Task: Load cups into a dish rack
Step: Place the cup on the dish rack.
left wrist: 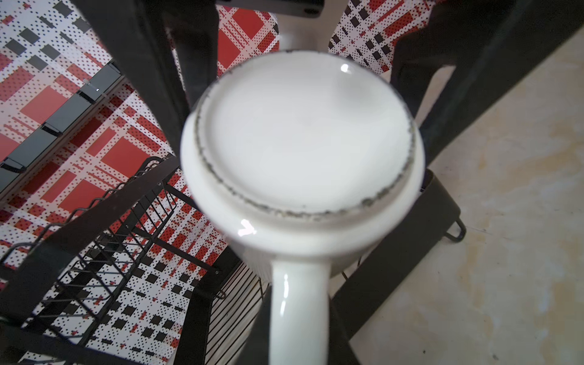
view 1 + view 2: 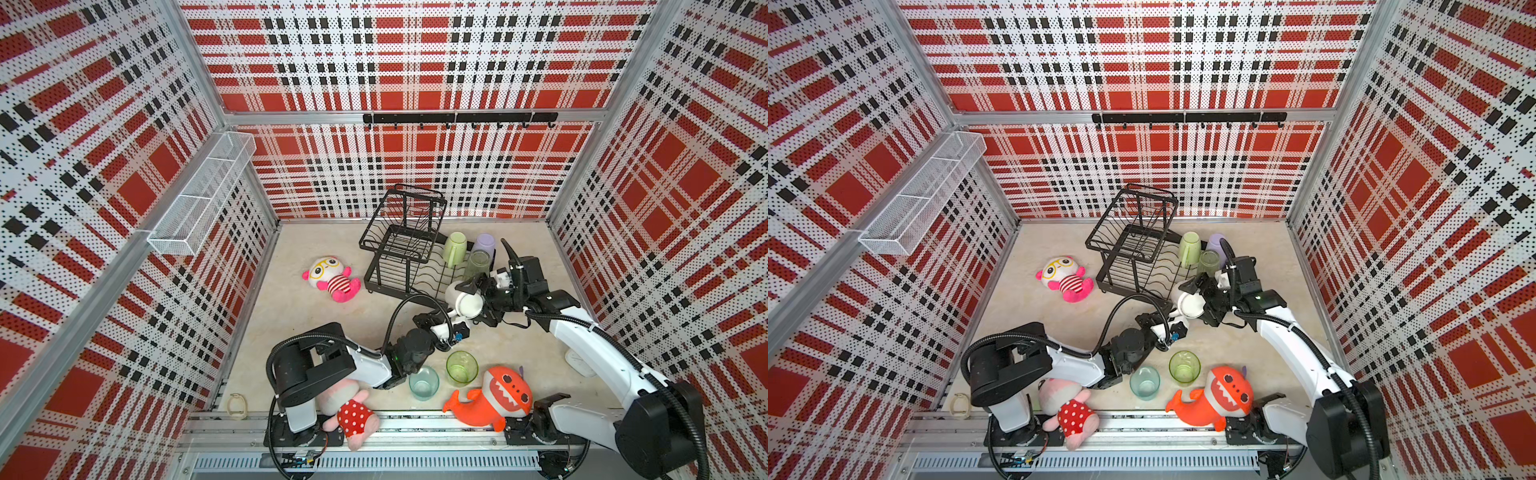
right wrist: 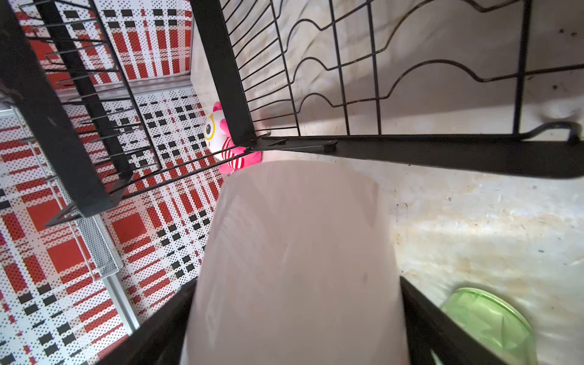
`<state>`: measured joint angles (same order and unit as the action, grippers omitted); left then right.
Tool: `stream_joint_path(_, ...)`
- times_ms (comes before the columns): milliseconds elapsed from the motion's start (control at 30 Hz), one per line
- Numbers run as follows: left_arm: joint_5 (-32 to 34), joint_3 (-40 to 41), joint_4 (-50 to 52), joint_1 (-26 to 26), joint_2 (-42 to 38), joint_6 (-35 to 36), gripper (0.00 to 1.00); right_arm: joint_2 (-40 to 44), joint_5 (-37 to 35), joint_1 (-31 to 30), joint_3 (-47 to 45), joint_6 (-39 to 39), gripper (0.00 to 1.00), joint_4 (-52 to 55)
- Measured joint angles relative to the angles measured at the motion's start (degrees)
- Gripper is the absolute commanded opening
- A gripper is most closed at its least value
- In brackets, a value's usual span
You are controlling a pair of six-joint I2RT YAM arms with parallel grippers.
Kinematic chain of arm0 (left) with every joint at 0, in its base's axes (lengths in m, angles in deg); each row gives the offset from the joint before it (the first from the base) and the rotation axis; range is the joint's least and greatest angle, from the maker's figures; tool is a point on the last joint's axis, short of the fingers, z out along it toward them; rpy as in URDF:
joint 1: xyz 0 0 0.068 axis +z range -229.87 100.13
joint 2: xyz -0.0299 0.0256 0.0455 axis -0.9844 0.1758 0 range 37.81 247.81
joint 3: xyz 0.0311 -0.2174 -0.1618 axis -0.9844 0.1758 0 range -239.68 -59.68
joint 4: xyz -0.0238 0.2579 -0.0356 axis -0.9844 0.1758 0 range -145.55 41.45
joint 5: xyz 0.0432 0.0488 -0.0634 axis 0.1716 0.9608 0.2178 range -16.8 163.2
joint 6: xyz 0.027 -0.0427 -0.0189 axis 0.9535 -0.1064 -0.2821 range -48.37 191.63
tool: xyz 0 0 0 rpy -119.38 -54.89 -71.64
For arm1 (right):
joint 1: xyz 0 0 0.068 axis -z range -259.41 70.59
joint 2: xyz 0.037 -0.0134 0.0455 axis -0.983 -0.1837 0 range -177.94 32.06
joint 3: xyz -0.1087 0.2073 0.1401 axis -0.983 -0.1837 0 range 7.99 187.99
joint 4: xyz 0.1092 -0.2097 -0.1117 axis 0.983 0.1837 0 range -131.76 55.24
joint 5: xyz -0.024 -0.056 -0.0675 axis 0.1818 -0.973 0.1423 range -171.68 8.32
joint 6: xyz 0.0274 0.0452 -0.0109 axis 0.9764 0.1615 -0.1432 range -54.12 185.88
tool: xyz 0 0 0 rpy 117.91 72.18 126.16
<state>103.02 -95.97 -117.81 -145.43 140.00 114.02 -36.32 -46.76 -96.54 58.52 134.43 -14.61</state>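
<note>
Mug: white mug [image 2: 467, 305], sideways, aloft by dish rack's [image 2: 386, 274] near rail, toward surface's [image 2: 316, 332] right edge.
Left fingers [image 1: 343, 328]: clamped on handle.
Right fingers [image 3: 420, 316]: apart, flanking body.
Risk: handle-only pinch could let it swivel into rail.

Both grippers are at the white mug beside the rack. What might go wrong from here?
1. The left gripper pinches the white mug by its handle only, while the jaws of the right gripper straddle its body. A mistimed release may drop it onto the front rail of the dish rack.
2. The tall green glass stands close behind in the rack. Carrying the mug in could topple it.
</note>
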Motion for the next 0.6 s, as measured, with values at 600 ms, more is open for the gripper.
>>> stream_joint_path(600,-4.09,0.46,0.55,2.19,-0.92,-11.02,0.0,3.52,-1.66,1.92,0.2,0.13,1.0,-1.68)
